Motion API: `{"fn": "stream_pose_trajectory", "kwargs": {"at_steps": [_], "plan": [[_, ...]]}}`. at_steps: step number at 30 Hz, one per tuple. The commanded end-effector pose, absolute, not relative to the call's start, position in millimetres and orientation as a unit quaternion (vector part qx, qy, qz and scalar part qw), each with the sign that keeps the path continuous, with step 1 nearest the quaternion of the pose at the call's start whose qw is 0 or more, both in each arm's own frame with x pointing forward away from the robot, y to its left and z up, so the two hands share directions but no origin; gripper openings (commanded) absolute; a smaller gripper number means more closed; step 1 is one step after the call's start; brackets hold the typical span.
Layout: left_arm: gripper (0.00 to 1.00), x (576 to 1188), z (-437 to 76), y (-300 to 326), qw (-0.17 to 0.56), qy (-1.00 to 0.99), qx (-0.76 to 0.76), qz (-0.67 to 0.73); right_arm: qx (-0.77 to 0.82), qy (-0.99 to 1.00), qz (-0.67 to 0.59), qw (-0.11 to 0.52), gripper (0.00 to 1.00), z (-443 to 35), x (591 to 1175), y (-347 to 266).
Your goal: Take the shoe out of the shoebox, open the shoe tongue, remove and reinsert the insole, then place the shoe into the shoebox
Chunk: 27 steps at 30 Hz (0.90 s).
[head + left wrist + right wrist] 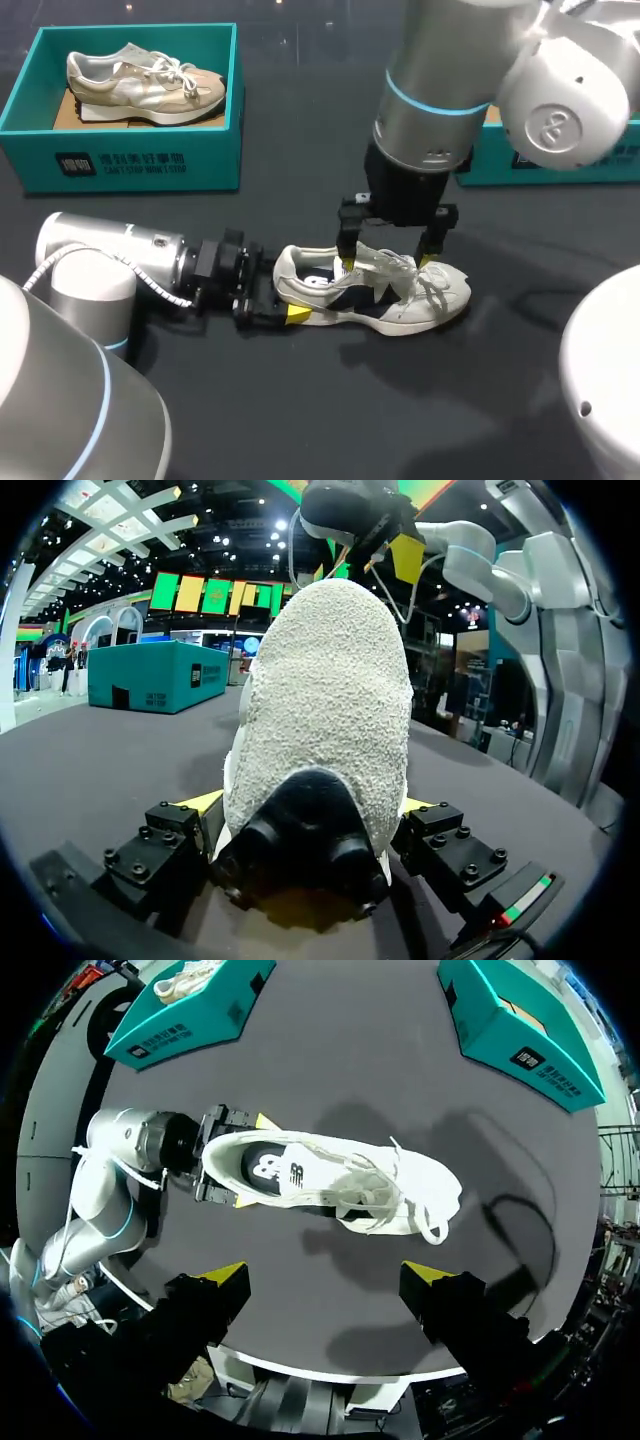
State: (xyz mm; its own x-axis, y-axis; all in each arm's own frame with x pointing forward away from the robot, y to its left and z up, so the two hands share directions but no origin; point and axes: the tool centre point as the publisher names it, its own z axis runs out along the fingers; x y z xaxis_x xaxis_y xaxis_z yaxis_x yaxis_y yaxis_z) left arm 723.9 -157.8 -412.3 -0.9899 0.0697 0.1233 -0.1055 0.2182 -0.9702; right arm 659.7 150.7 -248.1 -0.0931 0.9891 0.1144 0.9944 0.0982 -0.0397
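Dark bench [300, 420] below, and up at ten o'clock a teal shoebox [130, 150] with a beige sneaker [145, 85] lying inside. Dead centre, the white sneaker [400, 300] sits out on the bench, toe to three o'clock. The left end effector [285, 297] pinches its heel from both sides; the right end effector [385, 262] hangs above the laces, fingers spread wide.

dark grey table [300, 430], matte top. teal box [130, 160] at the far left, open top, standing flat. inside it: beige shoe [145, 85] upright on its sole, white laces, toe pointing right, resting on a brown cardboard liner [62, 112].
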Motion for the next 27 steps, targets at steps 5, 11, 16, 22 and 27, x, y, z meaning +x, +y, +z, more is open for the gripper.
{"fn": "stream_pose_trajectory", "kwargs": {"at_steps": [5,11,16,22,27], "plan": [[0.00,722,-414,-157,0.070,-0.778,0.012,0.625,-0.665,-0.739,0.097,0.041,1.00,-254,667,174],[0.00,722,-414,-157,0.070,-0.778,0.012,0.625,-0.673,-0.732,0.107,-0.004,1.00,-266,670,192],[0.00,722,-414,-157,0.070,-0.778,0.012,0.625,-0.690,-0.712,0.127,-0.028,1.00,-275,673,198],[0.00,722,-414,-157,0.070,-0.778,0.012,0.625,-0.698,-0.702,0.132,-0.056,1.00,-286,682,200],[0.00,722,-414,-157,0.070,-0.778,0.012,0.625,-0.700,-0.693,0.154,-0.076,1.00,-295,691,201]]}}
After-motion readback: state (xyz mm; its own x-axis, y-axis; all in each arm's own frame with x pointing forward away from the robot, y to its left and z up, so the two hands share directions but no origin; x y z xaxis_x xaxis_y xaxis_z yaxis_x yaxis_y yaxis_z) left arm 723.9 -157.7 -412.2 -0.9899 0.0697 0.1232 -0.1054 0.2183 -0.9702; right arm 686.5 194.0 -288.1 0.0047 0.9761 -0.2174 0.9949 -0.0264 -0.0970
